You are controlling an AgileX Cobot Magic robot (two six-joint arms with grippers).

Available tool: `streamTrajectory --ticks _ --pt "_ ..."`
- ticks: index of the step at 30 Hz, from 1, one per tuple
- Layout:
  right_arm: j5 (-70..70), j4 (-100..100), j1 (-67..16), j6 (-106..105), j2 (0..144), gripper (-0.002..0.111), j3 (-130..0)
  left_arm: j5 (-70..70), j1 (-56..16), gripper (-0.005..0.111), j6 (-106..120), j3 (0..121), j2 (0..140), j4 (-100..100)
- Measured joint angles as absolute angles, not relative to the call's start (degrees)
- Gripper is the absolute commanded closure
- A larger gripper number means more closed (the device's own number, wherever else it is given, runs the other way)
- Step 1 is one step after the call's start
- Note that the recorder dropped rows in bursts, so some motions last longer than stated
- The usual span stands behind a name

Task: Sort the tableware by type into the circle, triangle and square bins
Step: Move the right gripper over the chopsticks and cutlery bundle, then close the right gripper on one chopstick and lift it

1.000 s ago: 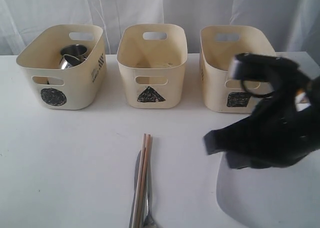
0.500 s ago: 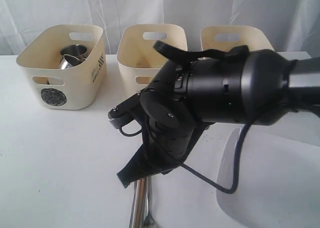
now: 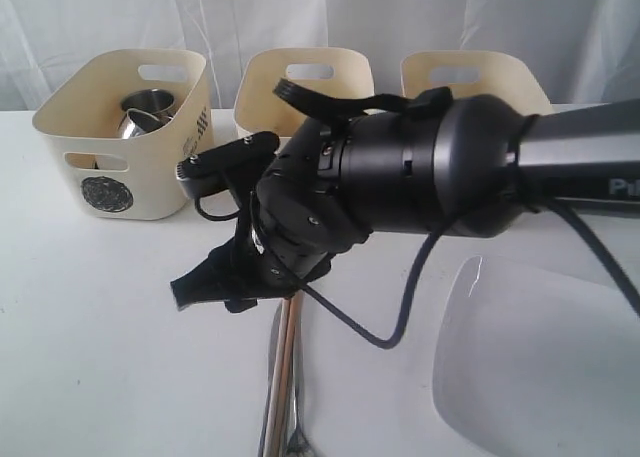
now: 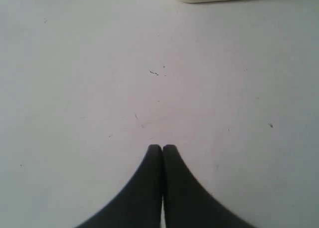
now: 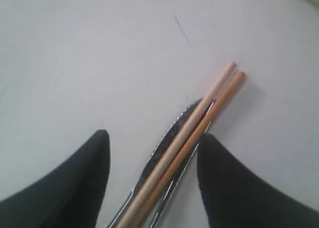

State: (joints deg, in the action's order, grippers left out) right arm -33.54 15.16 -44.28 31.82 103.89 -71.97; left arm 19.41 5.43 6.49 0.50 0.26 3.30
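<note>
Subject: the pair of slim wooden chopsticks (image 5: 199, 123) is found lying side by side on the white table (image 3: 100, 327), in front of the bins and just left of the large white rounded-square plate (image 3: 540, 367). The chopsticks rest directly on a flat steel knife (image 5: 165, 138). More steel cutlery is seen in the same bundle, so the pieces are touching and not separated.

Right gripper (image 5: 154, 135): the jaws are held wide apart, one finger on each side of the bundle, and nothing is gripped. Contact with the table cannot be confirmed.

Left gripper (image 4: 162, 148): the fingers are pressed together over bare table, and nothing is held.

Step judged in hand: a grasp on the chopsticks.

Recommendations:
- The fingers should be lowered evenly until both sticks lie between the pads.
- The grip is best taken near the middle of the sticks, so that they are lifted level.
- It should be decided whether the knife beneath is taken too; a shallow pinch is likely to part wood from steel.
- Closure should be slow, as round sticks may roll apart.

Surroundings: the cream plastic circle bin (image 3: 150, 167) holds shiny steel mugs (image 3: 150, 107). The triangle bin (image 3: 310, 72) and square bin (image 3: 470, 72) are largely hidden behind the arm.
</note>
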Motion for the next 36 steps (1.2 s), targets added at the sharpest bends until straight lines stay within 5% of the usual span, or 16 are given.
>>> streamTrajectory --ticks 28,36 --pt "-32.06 14.70 -40.30 40.89 113.89 0.061 -72.02 19.41 5.43 0.107 6.49 0.50 0.26 3.30" --pt "-31.71 14.35 -40.30 40.89 115.23 0.082 -72.02 19.41 5.43 0.107 6.49 0.50 0.26 3.30"
